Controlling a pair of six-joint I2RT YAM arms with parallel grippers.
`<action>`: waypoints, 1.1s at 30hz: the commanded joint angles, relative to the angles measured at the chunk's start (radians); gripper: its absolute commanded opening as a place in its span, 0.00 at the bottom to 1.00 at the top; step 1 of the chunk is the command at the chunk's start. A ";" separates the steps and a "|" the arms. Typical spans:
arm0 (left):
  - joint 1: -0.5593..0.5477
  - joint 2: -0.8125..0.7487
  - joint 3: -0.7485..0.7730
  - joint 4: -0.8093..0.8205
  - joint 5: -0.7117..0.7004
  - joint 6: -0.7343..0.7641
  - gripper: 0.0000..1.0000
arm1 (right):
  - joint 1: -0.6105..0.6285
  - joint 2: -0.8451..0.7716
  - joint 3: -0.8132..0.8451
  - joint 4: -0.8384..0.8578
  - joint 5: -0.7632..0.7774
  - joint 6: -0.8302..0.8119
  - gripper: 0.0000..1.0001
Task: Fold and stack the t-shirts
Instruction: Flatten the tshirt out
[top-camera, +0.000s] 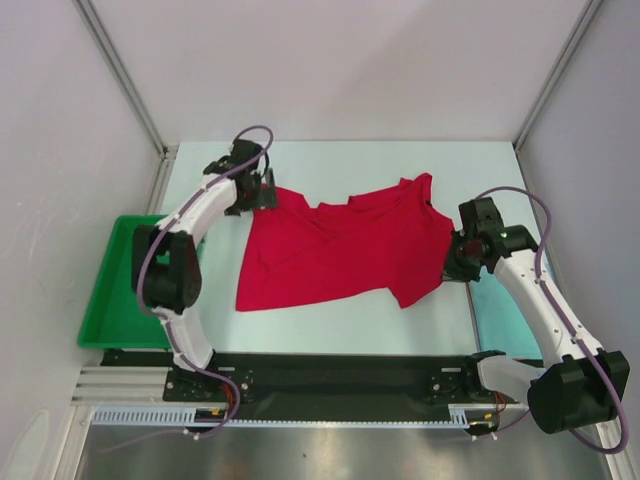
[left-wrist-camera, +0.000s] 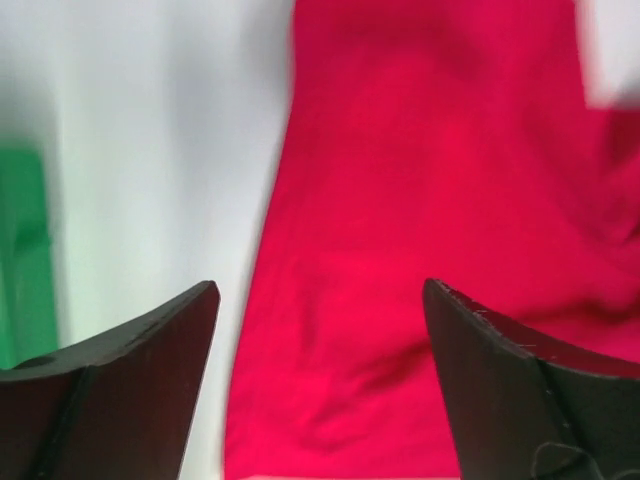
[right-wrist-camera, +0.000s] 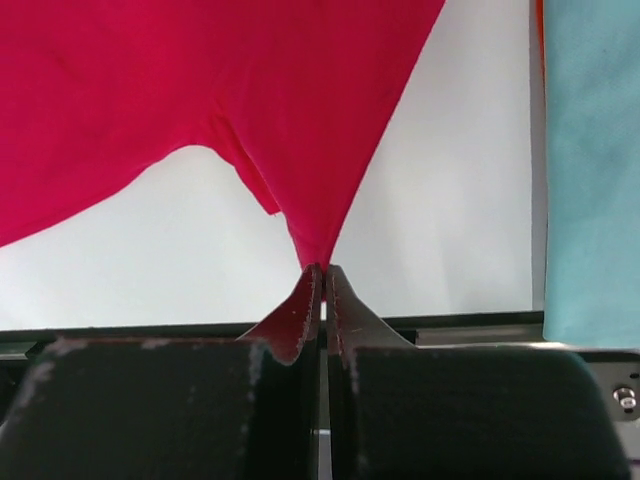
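**A:** Where does the red t-shirt (top-camera: 340, 245) sit against the jaws?

**B:** It lies spread and rumpled on the table (top-camera: 400, 165), between the two arms. The right jaws are pressed together on a pinch of its right edge. In the right wrist view the cloth draws to a point at their tips.

**A:** And the left jaws?

**B:** They are wide apart with nothing between them, at the shirt's far left corner. The left wrist view is blurred. It shows red cloth beyond the gap and white table to its left. I cannot tell whether the tips touch the cloth.

**A:** Is there another shirt?

**B:** Yes. The pale teal t-shirt (top-camera: 493, 315) lies flat over an orange one at the table's right side, beside the right arm (top-camera: 530, 290). Bare table shows between it and the red one.

**A:** What is the count?

**B:** At least three t-shirts, one red, one teal and one orange. Two arms. One green tray (top-camera: 105, 310), left of the table by the left arm (top-camera: 190, 230).
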 joint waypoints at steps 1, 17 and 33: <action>-0.021 -0.260 -0.274 0.007 -0.054 -0.049 0.87 | -0.005 -0.017 -0.008 0.019 -0.042 -0.052 0.00; -0.014 -0.868 -0.998 -0.018 0.034 -0.602 0.69 | 0.052 -0.098 -0.051 0.060 -0.150 -0.046 0.00; 0.091 -0.802 -1.081 0.085 0.064 -0.704 0.55 | 0.055 -0.193 -0.093 0.013 -0.125 -0.037 0.00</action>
